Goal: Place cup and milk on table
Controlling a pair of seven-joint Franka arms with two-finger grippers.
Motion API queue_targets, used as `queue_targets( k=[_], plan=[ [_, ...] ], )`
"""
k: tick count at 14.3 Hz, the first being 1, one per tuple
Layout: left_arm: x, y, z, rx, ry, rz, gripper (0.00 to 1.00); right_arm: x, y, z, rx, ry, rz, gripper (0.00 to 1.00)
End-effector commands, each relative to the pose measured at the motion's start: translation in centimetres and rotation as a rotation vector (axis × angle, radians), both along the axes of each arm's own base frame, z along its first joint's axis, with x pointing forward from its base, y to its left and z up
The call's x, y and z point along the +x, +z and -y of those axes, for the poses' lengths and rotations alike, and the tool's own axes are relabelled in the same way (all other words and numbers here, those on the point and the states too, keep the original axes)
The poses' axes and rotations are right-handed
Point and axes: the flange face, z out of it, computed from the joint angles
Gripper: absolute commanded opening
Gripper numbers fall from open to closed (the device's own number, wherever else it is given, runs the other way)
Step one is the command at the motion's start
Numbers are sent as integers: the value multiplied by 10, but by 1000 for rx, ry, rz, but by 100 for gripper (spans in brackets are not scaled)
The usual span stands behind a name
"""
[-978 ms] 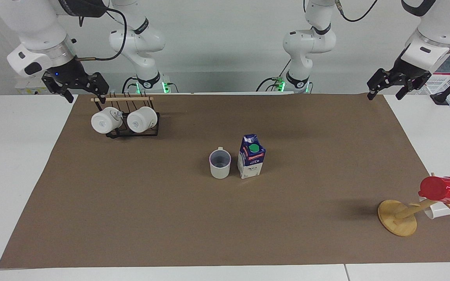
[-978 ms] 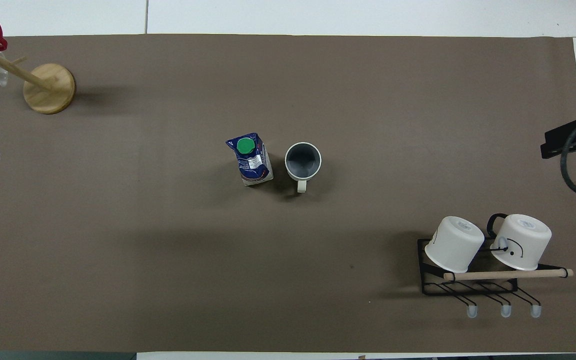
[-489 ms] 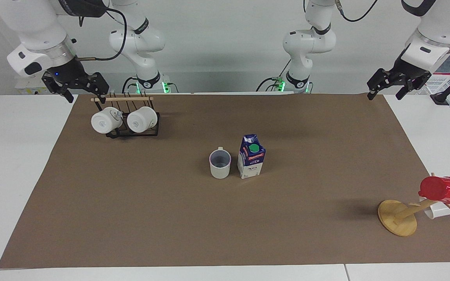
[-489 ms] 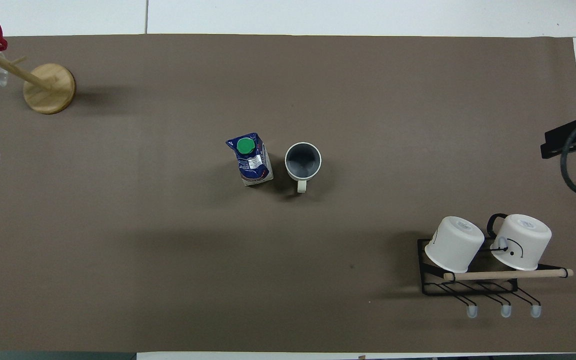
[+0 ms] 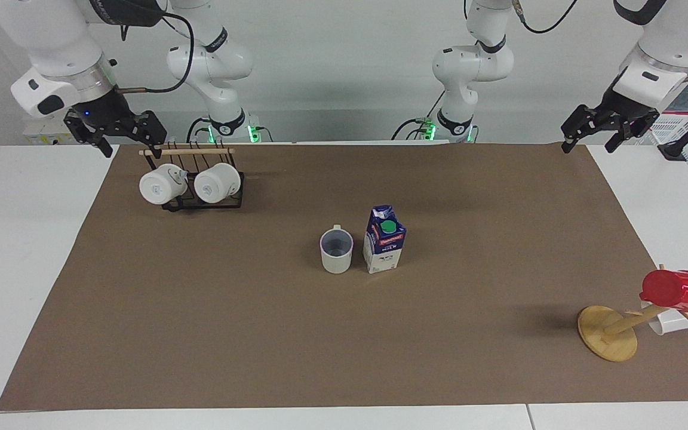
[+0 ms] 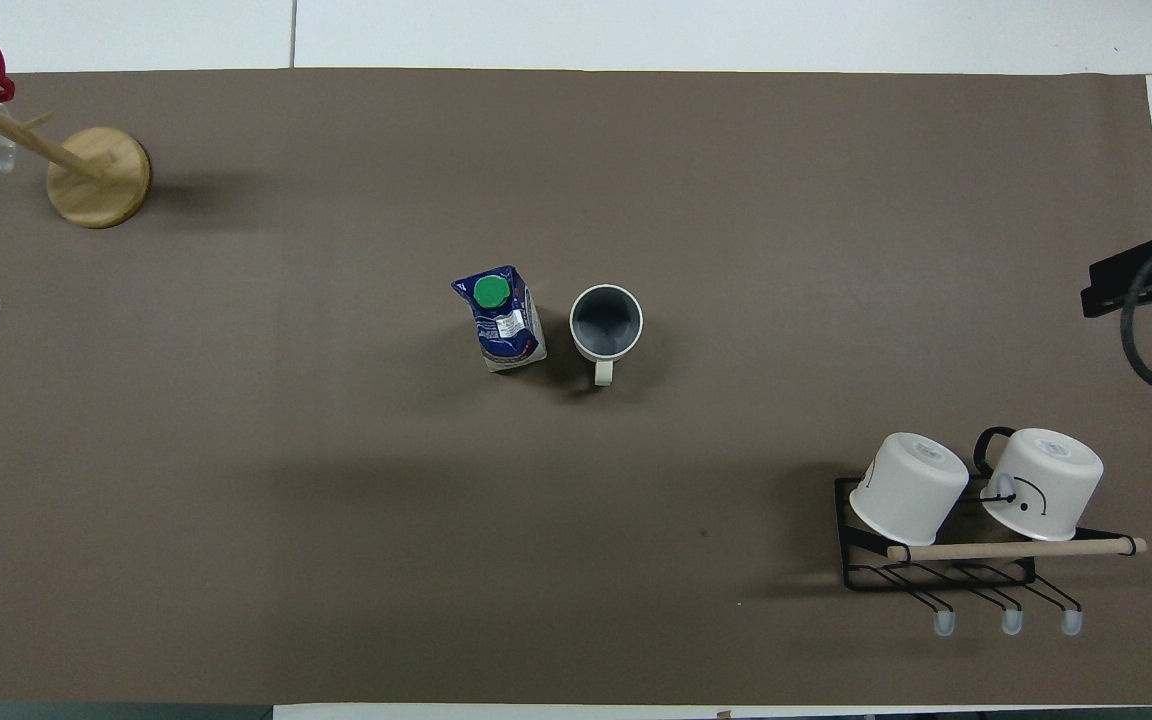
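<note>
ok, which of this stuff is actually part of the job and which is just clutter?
Job: pale-grey mug, milk carton, both standing on the brown paper sheet on the table.

Clutter: wire rack with two white mugs, wooden mug tree with red cup.

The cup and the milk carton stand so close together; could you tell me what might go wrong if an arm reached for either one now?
The cup stands right beside the milk, so an open gripper coming down on one may knock the other. The tall, narrow carton would probably tip easily. The right gripper hangs by the black rack of white mugs and could clip it when moving out.
</note>
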Motion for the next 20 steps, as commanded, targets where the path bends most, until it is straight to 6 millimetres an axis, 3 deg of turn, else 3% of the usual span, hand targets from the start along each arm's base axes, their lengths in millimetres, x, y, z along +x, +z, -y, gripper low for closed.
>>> queue_targets(
  k=[1,4,8,20],
  plan=[
    [-3,2,0,-16,-8,-7,100,-7,-4,-1,13,16,-8,100],
    [-3,2,0,-16,-8,-8,100,-7,-10,5,21,-7,29,100],
    [-3,2,0,-16,-8,-8,100,-7,-9,-1,28,-75,30,100],
    [-3,2,0,-16,-8,-8,100,-8,-10,1,29,-70,25,100]
  ],
)
